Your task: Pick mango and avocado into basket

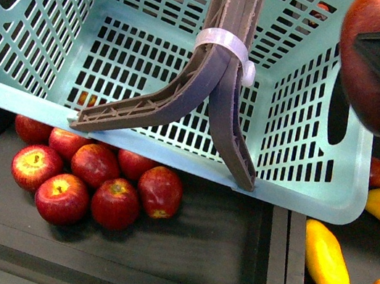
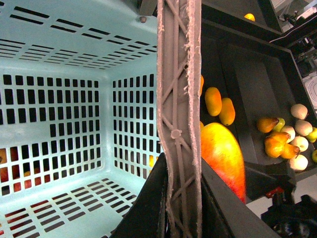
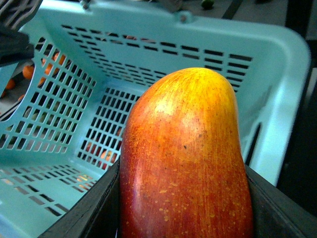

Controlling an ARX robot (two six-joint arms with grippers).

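Dark trays [image 1: 214, 256] hold red apples [image 1: 91, 180], partly hidden under the near rim of the teal basket [image 1: 139, 137]. Left claw [image 2: 183, 218] is closed on the brown handles [image 2: 178, 99], which rise between its jaws. Right claw [image 3: 183, 225] grips the mango [image 3: 183, 139], whose yellow end projects beyond the jaws. The basket's interior lies just ahead of this claw.

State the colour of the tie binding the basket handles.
White tie, best in front view.
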